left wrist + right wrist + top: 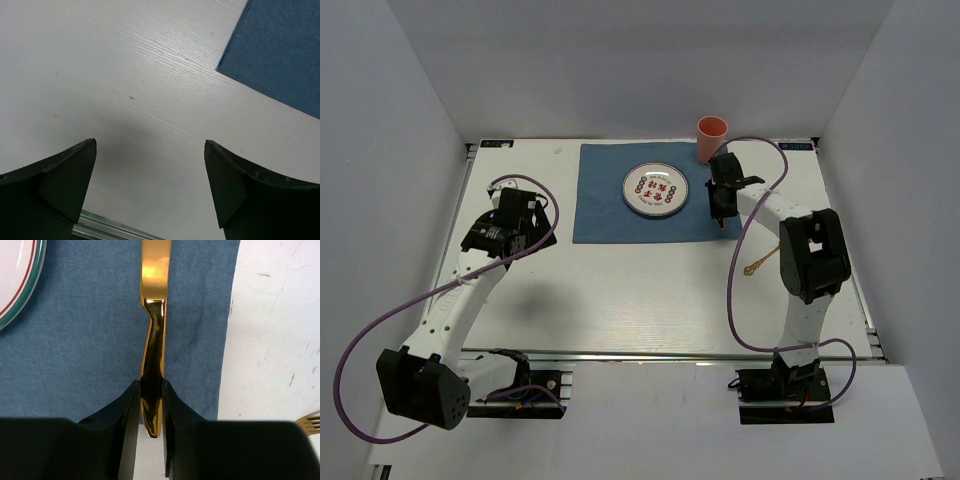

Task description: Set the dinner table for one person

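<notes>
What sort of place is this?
Likely a robotics lab: white panels box in the dinner table, robot arms are bolted at its edge, and the right gripper grips a gold knife.

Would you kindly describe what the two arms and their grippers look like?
Both the left arm and right arm have white links with bulky black joint housings. A purple cable loops loosely along each. The left gripper and right gripper have matte black, wedge-shaped fingers. No markings are visible.
</notes>
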Controlling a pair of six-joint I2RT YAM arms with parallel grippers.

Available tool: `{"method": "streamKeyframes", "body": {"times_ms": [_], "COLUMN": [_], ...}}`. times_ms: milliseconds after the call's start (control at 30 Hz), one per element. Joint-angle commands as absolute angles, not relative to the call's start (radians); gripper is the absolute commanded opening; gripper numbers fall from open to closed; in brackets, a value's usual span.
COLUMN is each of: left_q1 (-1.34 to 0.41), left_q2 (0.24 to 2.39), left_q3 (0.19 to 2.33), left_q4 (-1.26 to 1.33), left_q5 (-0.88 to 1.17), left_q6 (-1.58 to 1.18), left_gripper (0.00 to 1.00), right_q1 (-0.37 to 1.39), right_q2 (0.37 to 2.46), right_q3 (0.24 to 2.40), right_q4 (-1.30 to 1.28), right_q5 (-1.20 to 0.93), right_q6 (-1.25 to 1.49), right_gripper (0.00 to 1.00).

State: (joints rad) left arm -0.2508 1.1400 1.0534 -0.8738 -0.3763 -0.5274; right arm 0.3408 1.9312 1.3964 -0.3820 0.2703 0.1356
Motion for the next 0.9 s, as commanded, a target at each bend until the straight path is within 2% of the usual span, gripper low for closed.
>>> {"method": "streamKeyframes", "body": {"times_ms": [0, 567, 867], "left_q1": [-0.249, -0.249, -0.249], "left_q2": [1.135, 1.134, 1.127], "left_q3": [1.048, 1.046, 1.045], "left_q4": [-0.853, -0.848, -0.848], "left_q5": [-0.373, -0.364, -0.365], "left_q6": [-0.522, -0.517, -0.515], "left_gripper": [0.98, 0.98, 0.98], "right_q1": [0.338, 0.337, 0.341], "right_q2": [1.947, 2.023, 2.051], "right_q3": [1.433, 1.420, 1.482], "right_q4": [-0.308, -0.287, -0.331], "right_q5": [0.278, 0.285, 0.298], "right_q6": [0.094, 0.178, 0.169], "right_gripper": [0.00, 0.00, 0.00]}}
